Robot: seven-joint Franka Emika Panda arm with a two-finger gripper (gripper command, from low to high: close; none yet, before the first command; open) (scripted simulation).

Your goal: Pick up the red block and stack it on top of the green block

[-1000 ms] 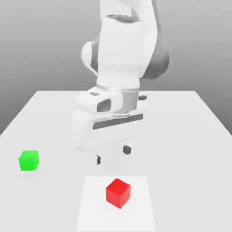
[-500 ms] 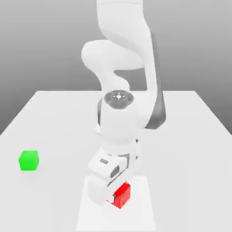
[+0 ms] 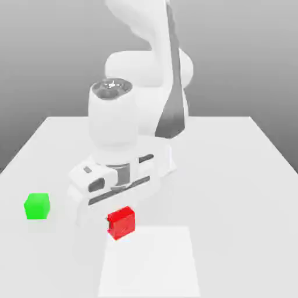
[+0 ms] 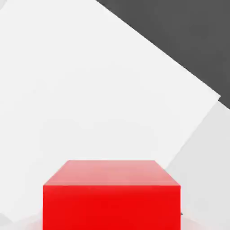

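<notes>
Grey, shading from pale at the top to dark lower down, fills the background of the exterior view, and below it we see a white table [image 3: 233, 174] reaching across the lower half of the frame. On the table, at the bottom centre, lies a paler white square patch [image 3: 154, 268].

We see the white Panda arm [image 3: 139, 70] rising in the upper middle of the frame and bending down toward the table, its hand hanging just left of centre. The gripper [image 3: 121, 220] points downward and is closed on the red block [image 3: 121, 223], which sits right under the hand, a little left of centre in the lower half of the frame. We see the red block raised off the table, just above the upper left corner of the pale patch. The fingers themselves are hidden behind the block and the hand body.

In the hand view, we find the red block [image 4: 112, 197] at the bottom centre of the picture, its top face and one side face showing, with the white table [image 4: 67, 90] behind it and a dark grey area in the upper right corner.

We see the green block [image 3: 36, 206] resting on the table near the left edge of the exterior view, well apart from the red block and from the gripper, with nothing on top of it.
</notes>
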